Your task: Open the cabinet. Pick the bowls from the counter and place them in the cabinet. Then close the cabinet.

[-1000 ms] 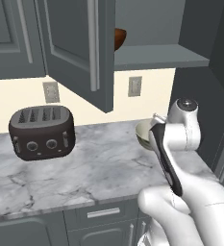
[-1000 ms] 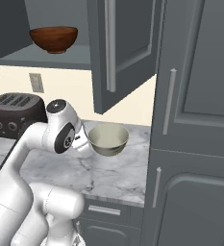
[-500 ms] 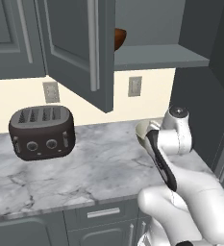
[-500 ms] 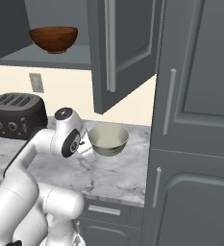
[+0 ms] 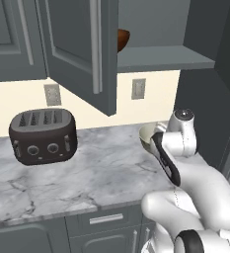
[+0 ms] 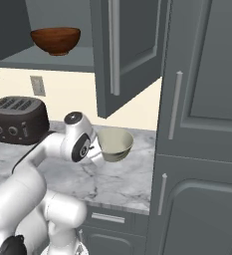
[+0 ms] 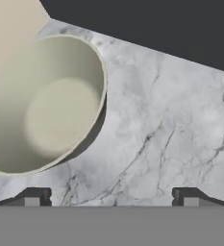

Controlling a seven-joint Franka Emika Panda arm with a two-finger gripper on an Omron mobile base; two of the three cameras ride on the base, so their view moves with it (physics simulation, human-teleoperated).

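Left base view: cabinet (image 5: pixel 87 54) door is open and the cream bowl (image 5: pixel 147 136) sits on the table (image 5: pixel 87 173), half hidden by the arm. Right base view: wooden bowl (image 6: pixel 56 40) is already shelved. Hand view: gripper (image 7: pixel 111 196) is wide open and empty with the bowl off left, so I'd shift until one finger drops inside the rim.

Cream-green bowl (image 5: pixel 147 137) mostly hidden behind the arm in left base view; left side cut by frame edge in hand view. Brown bowl (image 5: pixel 122 39) mostly hidden behind the open cabinet door (image 5: pixel 82 49). Toaster (image 6: pixel 17 119) clipped at left edge in right base view.
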